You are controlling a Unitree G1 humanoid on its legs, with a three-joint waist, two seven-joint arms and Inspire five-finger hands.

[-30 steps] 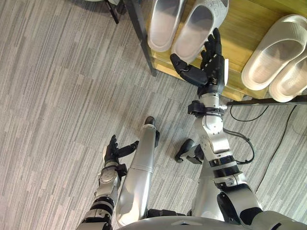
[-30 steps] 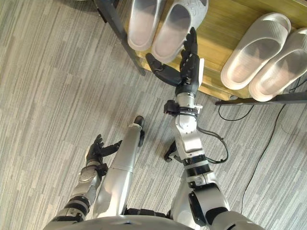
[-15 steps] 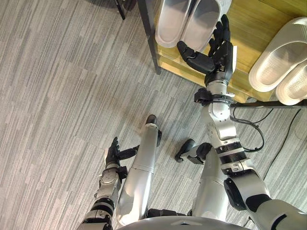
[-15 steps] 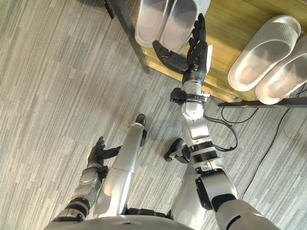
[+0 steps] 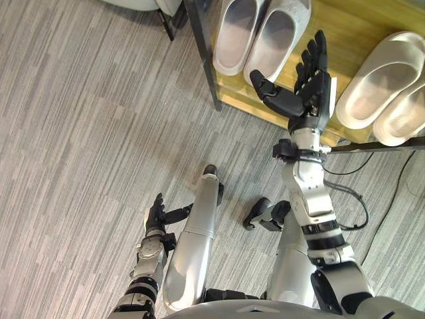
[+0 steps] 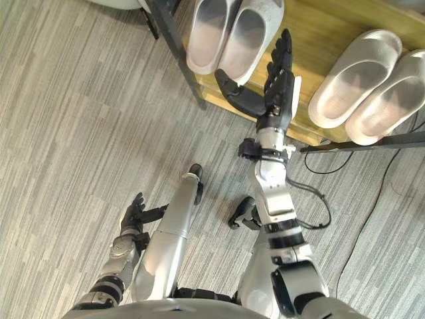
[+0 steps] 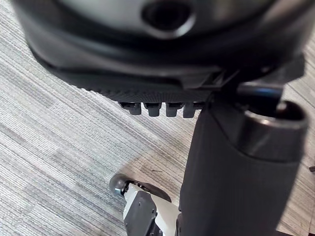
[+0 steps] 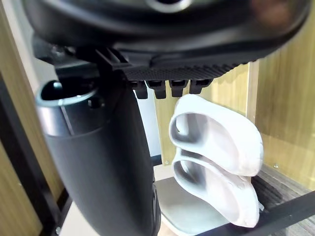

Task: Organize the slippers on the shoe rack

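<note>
At 7 o'clock, low over the grey carpet floor (image 5: 86, 133), the left hand (image 5: 157, 214) is hanging with relaxed fingers, holding nothing. Farther out at 1 o'clock, the right hand (image 5: 311, 90) is standing spread wide and empty before the shoe rack (image 5: 352, 26), fingers straight and thumb stretched aside. Its thumb is lying just by the heel of a pale pair of slippers (image 5: 275, 40) resting side by side on the wooden shelf at 12 o'clock; contact cannot be told. A second pair (image 5: 375, 83) is sitting at 2 o'clock, well apart.
</note>
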